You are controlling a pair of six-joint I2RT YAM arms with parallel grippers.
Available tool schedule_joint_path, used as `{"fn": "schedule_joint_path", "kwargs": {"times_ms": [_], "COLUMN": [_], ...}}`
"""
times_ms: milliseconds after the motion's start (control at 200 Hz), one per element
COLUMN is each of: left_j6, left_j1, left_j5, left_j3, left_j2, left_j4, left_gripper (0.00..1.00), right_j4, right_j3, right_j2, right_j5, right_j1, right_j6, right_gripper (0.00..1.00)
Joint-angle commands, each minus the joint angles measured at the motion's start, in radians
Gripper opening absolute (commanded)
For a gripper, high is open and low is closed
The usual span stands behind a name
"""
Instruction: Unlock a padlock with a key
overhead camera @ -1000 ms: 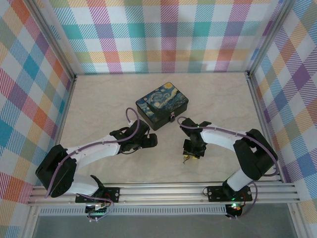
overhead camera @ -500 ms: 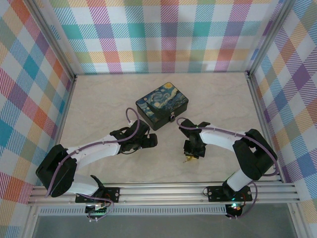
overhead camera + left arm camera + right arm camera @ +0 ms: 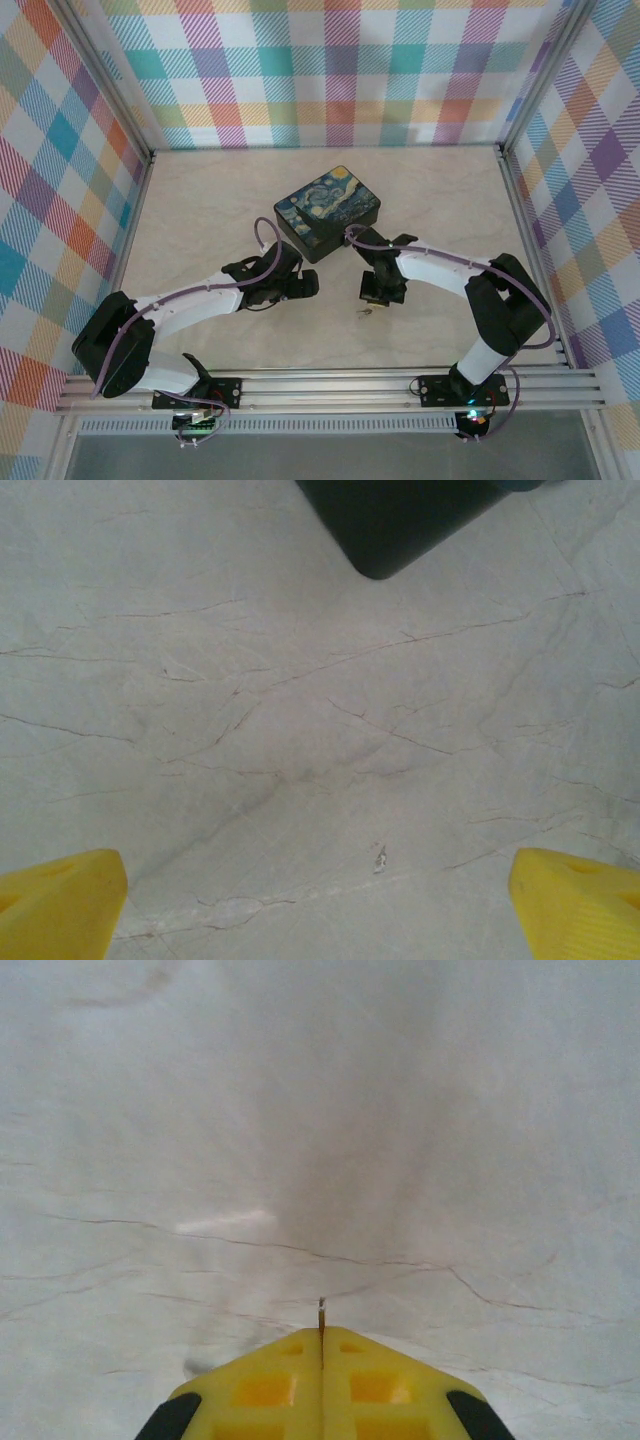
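Note:
A thin silvery sliver of the key sticks out from between the yellow fingertips of my right gripper, which is shut on it just above the marbled table. From above, the right gripper hangs in front of the box and the key shows as a tiny glint below it. The padlock is hidden; the right arm's cable crosses the box's near right corner. My left gripper rests low, left of the right one, open, with bare table between its yellow fingertips.
A black box with a starry-night lid stands mid-table, just beyond both grippers; its dark rounded corner tops the left wrist view. Plaid walls and metal rails enclose the table.
My right gripper has shut on the key and moved left and away, toward the box, carrying the key. The left arm has stayed still.

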Motion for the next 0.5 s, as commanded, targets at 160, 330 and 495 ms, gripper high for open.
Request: {"fn": "schedule_joint_path", "kwargs": {"times_ms": [160, 330, 495], "left_j6": [0.000, 0.025, 0.085], "left_j1": [-0.015, -0.016, 0.017], "left_j5": [0.011, 0.112, 0.342], "left_j3": [0.050, 0.076, 0.074], "left_j2": [0.001, 0.029, 0.054], "left_j4": [0.001, 0.039, 0.156], "left_gripper": [0.98, 0.95, 0.85], "right_j4": [-0.053, -0.001, 0.088], "right_j3": [0.045, 0.036, 0.030], "right_j2": [-0.026, -0.075, -0.140], "right_j5": [-0.005, -0.032, -0.082], "right_j1": [0.002, 0.001, -0.003], "right_j6": [-0.096, -0.192, -0.356], "right_gripper": [0.00, 0.00, 0.00]}}
